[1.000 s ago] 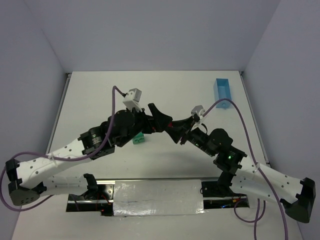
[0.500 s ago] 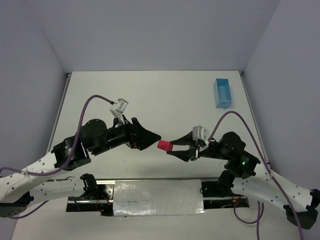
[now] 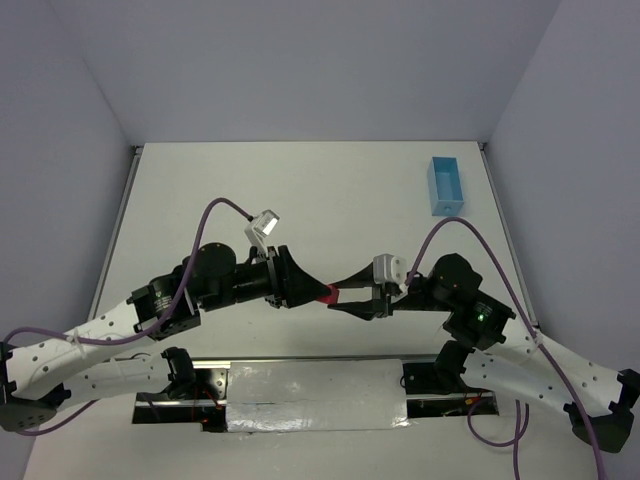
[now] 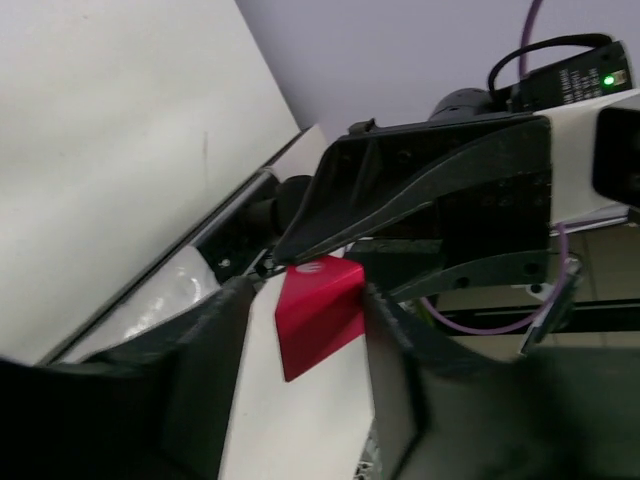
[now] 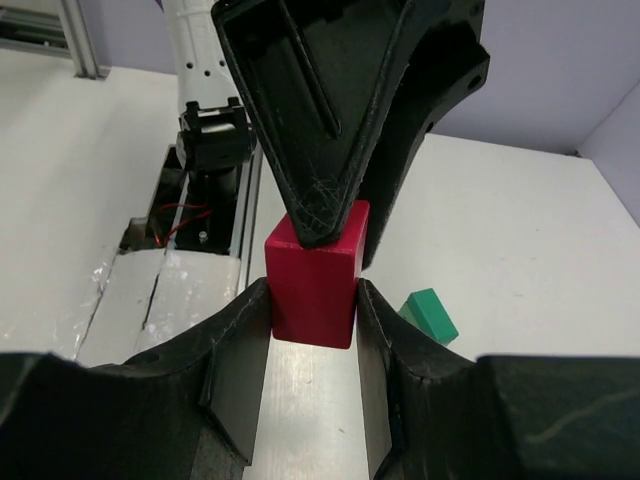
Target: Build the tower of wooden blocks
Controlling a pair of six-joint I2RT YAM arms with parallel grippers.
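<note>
A red wooden block (image 3: 328,294) hangs in the air between the two arms, above the table's near edge. My right gripper (image 5: 312,290) is shut on it, a finger pressed to each side of the red block (image 5: 315,285). From the opposite side my left gripper (image 4: 307,290) is closing round the red block (image 4: 320,310) but does not grip it yet. In the right wrist view the left gripper's fingers (image 5: 320,200) stand on either side of the block's far end. A green block (image 5: 430,313) lies on the table below.
A light blue box (image 3: 445,186) stands at the far right of the white table (image 3: 330,190). A silver taped strip (image 3: 315,395) runs between the arm bases at the near edge. Purple cables loop off both arms.
The left gripper has swung in from the left and narrowed from wide open around the red block. The right gripper has carried the block slightly up and held its grip.
</note>
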